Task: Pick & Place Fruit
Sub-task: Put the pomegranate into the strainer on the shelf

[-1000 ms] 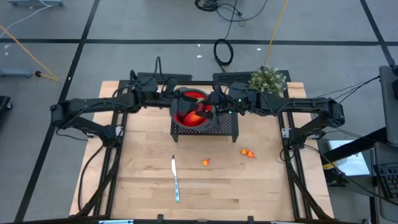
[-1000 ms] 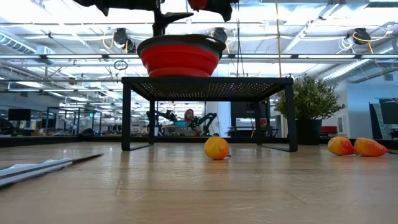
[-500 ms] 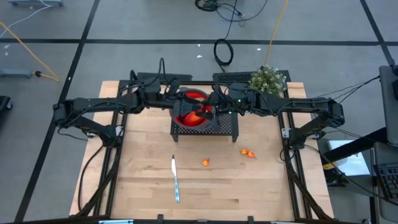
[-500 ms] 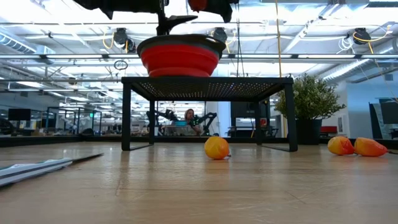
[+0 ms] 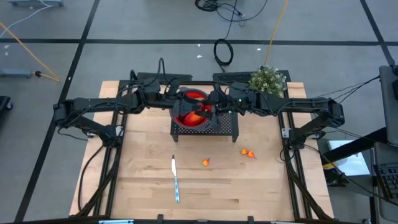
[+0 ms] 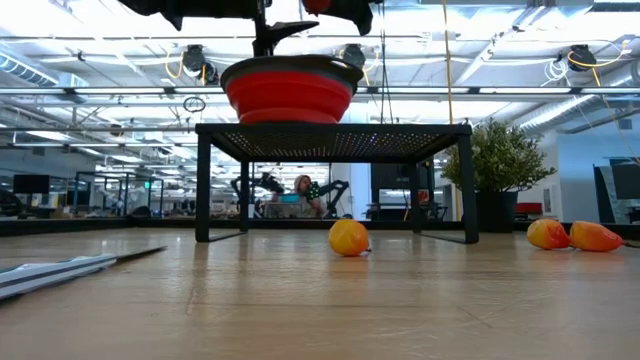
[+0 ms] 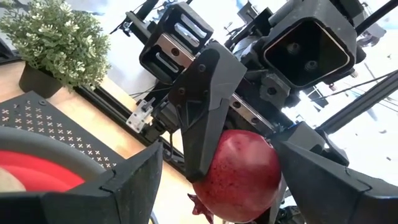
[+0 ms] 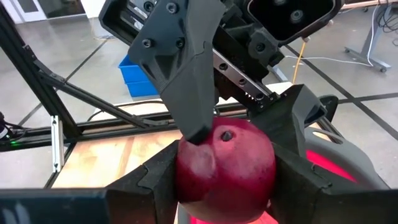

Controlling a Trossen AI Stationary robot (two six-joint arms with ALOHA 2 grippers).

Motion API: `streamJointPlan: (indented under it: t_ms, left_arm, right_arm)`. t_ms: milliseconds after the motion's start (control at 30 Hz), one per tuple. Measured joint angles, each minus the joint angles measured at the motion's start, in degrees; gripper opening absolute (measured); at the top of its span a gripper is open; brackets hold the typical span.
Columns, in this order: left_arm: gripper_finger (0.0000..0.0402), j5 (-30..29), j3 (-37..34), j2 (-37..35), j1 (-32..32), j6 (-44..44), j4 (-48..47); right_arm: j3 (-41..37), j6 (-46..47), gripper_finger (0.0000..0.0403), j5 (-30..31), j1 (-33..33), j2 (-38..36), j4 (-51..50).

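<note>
Right gripper [image 8: 227,186]: we see it clamped on dark red fruit [image 8: 225,163], above red bowl [image 6: 289,92].
Left gripper [image 7: 211,186]: fingers spread, just beside the fruit.

A dark red pomegranate [image 8: 225,169], round with a small crown at its tip, hangs above the red bowl [image 5: 191,109], clamped between the fingers of the right gripper [image 8: 227,180]. Inside the bowl lies a red-orange piece of fruit [image 5: 193,116]. On the table in front of the stand sits one small round orange fruit [image 6: 348,238], resting alone. Off to the right two more orange pieces [image 6: 572,235] lie touching each other, one rounder, one longer and pointed
</note>
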Motion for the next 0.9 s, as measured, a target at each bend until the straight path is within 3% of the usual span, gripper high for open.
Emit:
streamJointPlan:
  t_ms: [400,700,900]
  left_arm:
    - [0.0313,-0.2,0.0,0.0,-0.5,-1.3,1.7]
    - [0.0253,-0.1,-0.1,0.1,-0.4,-1.7,-0.4]
    - [0.0243,1.1,0.0,0.0,-0.4,-1.9,-1.2]
  right_arm:
    - [0.1,2.2,0.0186,0.0,0.0,1.1,2.4]
    - [0.0,4.0,0.0187,0.0,0.0,2.9,4.1]
    - [0.0,4.2,0.0187,0.2,0.3,3.2,4.5]
